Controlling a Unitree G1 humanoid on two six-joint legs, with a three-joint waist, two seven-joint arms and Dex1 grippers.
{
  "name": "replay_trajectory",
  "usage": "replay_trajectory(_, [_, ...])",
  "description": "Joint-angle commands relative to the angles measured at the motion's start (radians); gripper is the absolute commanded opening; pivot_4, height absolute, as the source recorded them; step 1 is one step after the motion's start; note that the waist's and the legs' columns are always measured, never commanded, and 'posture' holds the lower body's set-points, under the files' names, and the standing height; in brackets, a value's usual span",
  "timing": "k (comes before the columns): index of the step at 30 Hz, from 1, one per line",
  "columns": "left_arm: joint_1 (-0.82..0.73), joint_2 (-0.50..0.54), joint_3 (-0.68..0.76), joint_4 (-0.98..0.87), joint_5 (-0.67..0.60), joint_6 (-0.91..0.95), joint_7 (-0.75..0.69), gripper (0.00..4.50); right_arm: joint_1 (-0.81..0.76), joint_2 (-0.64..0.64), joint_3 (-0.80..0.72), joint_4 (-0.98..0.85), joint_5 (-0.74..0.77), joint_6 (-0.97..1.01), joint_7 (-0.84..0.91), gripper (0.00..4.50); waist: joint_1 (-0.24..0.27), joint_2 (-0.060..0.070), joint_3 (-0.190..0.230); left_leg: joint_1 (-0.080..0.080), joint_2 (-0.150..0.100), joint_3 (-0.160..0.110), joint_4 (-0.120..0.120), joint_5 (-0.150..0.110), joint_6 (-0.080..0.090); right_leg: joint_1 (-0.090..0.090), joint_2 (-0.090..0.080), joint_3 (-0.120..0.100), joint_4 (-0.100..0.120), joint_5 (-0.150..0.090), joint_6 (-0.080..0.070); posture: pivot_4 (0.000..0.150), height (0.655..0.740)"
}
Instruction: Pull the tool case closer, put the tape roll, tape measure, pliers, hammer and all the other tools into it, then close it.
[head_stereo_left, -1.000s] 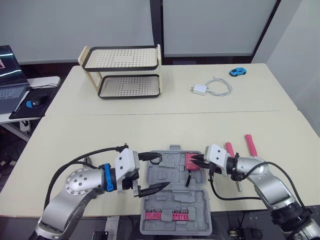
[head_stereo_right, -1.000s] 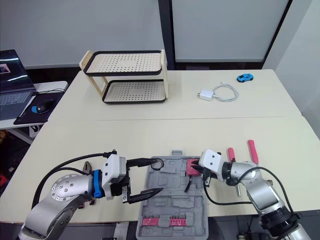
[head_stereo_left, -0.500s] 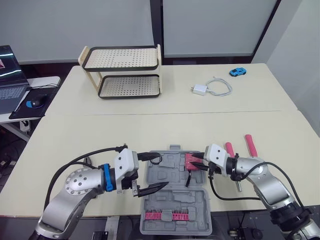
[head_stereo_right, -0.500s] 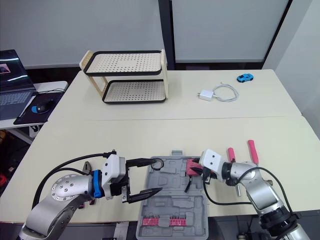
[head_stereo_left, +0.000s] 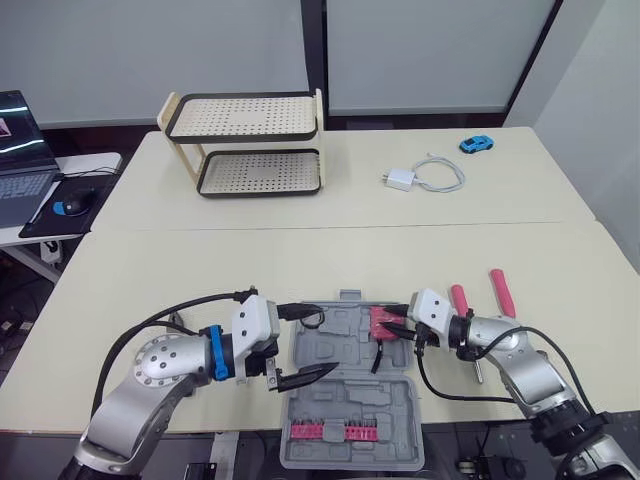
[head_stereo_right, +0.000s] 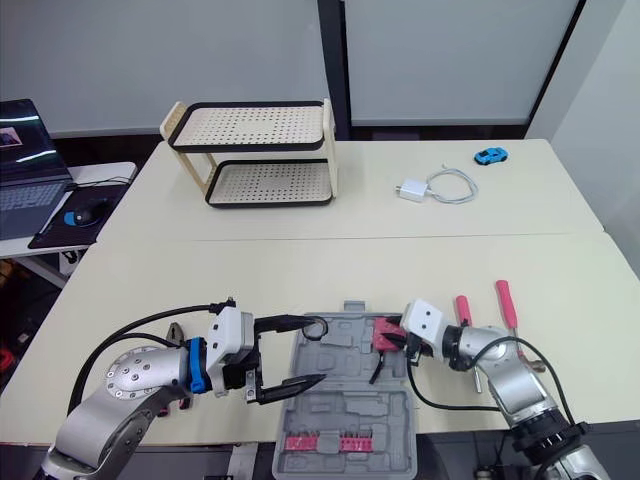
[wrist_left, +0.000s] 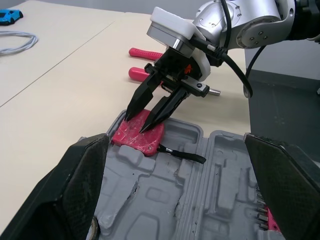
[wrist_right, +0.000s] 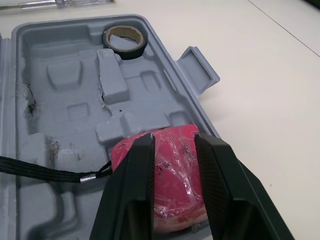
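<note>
Head stereo pair: mounted high, facing forward and down over the surface (head_stereo_left: 300, 250), with the far edge and wall at the top and the near edge at the bottom. The two eyes sit slightly apart sideways and share the whole scene, including the open tool case (head_stereo_left: 350, 392) at the near edge.

Left wrist cam: low and close, facing across the case toward the right claw (wrist_left: 137, 124), with the far right corner in frame.

Right wrist cam: very close above the case tray, facing the tape roll (wrist_right: 125, 42).

Both wrist views share the red tape measure (wrist_left: 138, 136).
</note>
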Motion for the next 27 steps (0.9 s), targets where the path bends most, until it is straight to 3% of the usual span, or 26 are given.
replay_trajectory(1, [-0.002, -0.002, -0.002, -0.023, -0.003, -0.006, 0.003, 4.5, 0.017, 0.005, -0.001, 0.064, -0.016, -0.042, -0.002, 1.35, 0.0, 0.0, 0.0, 0.001, 0.0, 0.0, 0.0, 0.0, 0.0, 0.001, 0.0, 0.0, 0.0, 0.0, 0.0, 0.15, 0.74])
replay_trajectory(9, [0.006, 0.001, 0.002, -0.04, -0.008, 0.005, 0.011, 4.5, 0.029, 0.027, 0.008, 0.176, -0.027, -0.103, -0.007, 1.35, 0.001, 0.0, -0.002, 0.004, 0.0, 0.0, 0.0, 0.0, 0.001, 0.004, 0.0, 0.0, 0.0, 0.0, 0.0, 0.15, 0.74])
replay_trajectory(15, [0.007, 0.006, 0.004, -0.034, -0.004, -0.001, 0.007, 4.5, 0.025, 0.036, 0.013, 0.223, -0.035, -0.074, -0.008, 1.35, 0.002, 0.0, -0.003, 0.016, 0.0, 0.0, -0.002, -0.001, 0.002, 0.017, 0.0, 0.0, -0.003, 0.0, 0.0, 0.15, 0.74])
replay_trajectory(27, [0.024, 0.008, 0.012, -0.015, 0.004, -0.021, -0.006, 4.5, 0.039, 0.054, 0.006, 0.272, -0.026, -0.081, -0.008, 1.35, 0.004, 0.0, -0.006, 0.017, 0.0, -0.001, -0.002, -0.001, 0.002, 0.016, 0.0, -0.001, -0.003, 0.0, 0.0, 0.15, 0.74])
